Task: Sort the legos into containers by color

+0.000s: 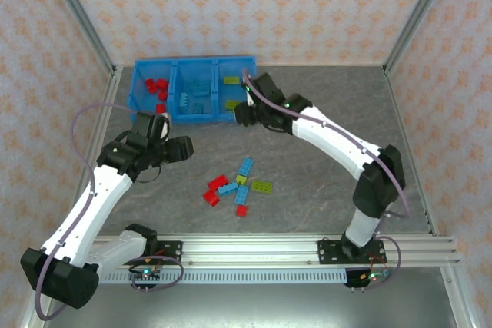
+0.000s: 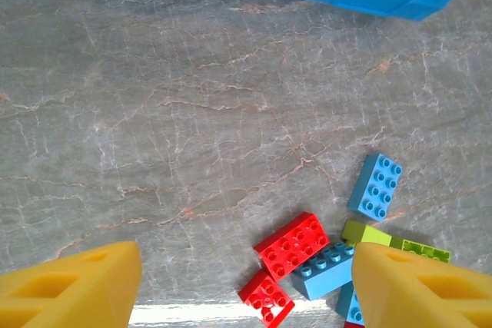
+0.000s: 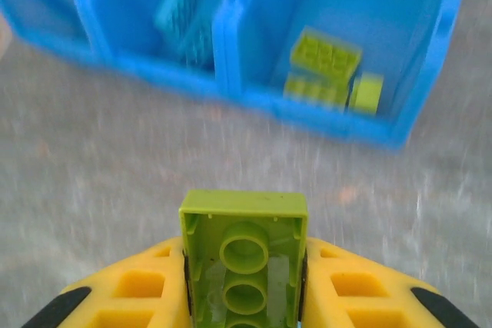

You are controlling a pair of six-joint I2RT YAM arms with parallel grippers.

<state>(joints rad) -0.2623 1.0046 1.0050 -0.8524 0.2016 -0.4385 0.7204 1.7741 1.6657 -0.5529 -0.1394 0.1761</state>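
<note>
In the right wrist view my right gripper (image 3: 244, 274) is shut on a lime green lego (image 3: 244, 224), its hollow underside facing the camera. It hovers over the table just in front of the blue tray (image 3: 330, 119), whose right compartment holds lime green legos (image 3: 326, 54). From above, the right gripper (image 1: 243, 114) sits at the tray's front edge. The tray (image 1: 175, 72) holds red legos (image 1: 157, 87) on the left, light blue legos (image 1: 193, 98) in the middle and green legos (image 1: 231, 80) on the right. My left gripper (image 1: 181, 148) is open, with loose red (image 2: 293, 245), blue (image 2: 376, 186) and green (image 2: 367, 233) legos ahead of it.
A loose pile of several legos (image 1: 234, 187) lies mid-table between the arms. Patterned walls and metal posts close in the table at the back and sides. A rail (image 1: 254, 250) runs along the near edge.
</note>
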